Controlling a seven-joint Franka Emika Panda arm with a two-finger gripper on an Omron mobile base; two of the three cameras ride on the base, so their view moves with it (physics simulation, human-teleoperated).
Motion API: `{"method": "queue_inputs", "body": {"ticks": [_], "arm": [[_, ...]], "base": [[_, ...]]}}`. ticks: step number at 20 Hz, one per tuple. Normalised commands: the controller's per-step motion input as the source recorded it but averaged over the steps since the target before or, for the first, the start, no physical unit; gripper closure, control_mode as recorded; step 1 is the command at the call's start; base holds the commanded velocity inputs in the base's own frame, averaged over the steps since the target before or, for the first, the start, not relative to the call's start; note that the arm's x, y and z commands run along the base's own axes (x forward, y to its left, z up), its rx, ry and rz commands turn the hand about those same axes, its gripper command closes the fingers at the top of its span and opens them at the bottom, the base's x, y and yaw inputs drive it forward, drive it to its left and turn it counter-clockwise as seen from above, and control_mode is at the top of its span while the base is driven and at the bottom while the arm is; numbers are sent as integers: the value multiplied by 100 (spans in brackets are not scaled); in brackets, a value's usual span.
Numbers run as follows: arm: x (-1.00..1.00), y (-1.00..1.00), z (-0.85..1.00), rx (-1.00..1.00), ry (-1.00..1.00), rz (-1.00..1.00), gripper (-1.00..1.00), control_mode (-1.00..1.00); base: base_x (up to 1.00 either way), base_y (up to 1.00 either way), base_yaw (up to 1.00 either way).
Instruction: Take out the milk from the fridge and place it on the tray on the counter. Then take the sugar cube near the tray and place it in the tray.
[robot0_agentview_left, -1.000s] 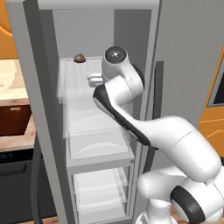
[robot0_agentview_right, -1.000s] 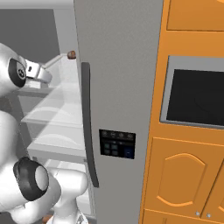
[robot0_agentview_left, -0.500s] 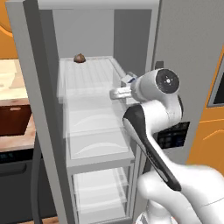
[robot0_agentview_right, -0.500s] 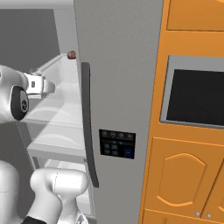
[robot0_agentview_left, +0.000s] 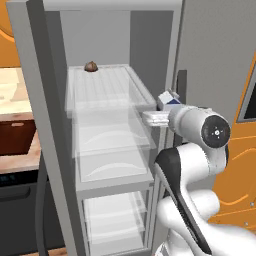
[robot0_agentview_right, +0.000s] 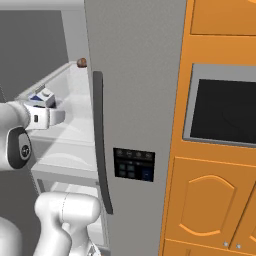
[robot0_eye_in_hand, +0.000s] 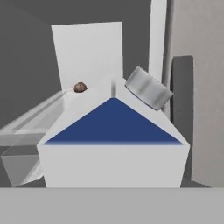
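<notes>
Grey fridge (robot0_agentview_left: 100, 125) open, glass shelves inside. Hand (robot0_agentview_left: 161, 111) pinches the milk (robot0_eye_in_hand: 113, 140) at the shelf's front edge, carton not yet past the right wall. Next, I'd judge: back straight out, keep carton level, clear the door edge. Fingertips hidden behind carton; tray (robot0_agentview_left: 15, 137) cut off at left; sugar cube can't be made out. Brown lump (robot0_agentview_left: 91, 66) on the rear shelf.
</notes>
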Motion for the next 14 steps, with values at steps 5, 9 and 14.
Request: {"method": "queue_inputs", "body": {"ticks": [5,9,14], "arm": [[-15,-41,22,15,0,0,100,-100],[-21,-47,18,14,0,0,100,-100],[-24,-32,0,7,0,0,100,-100]], "base": [[0,0,0],[0,0,0],[0,0,0]]}}
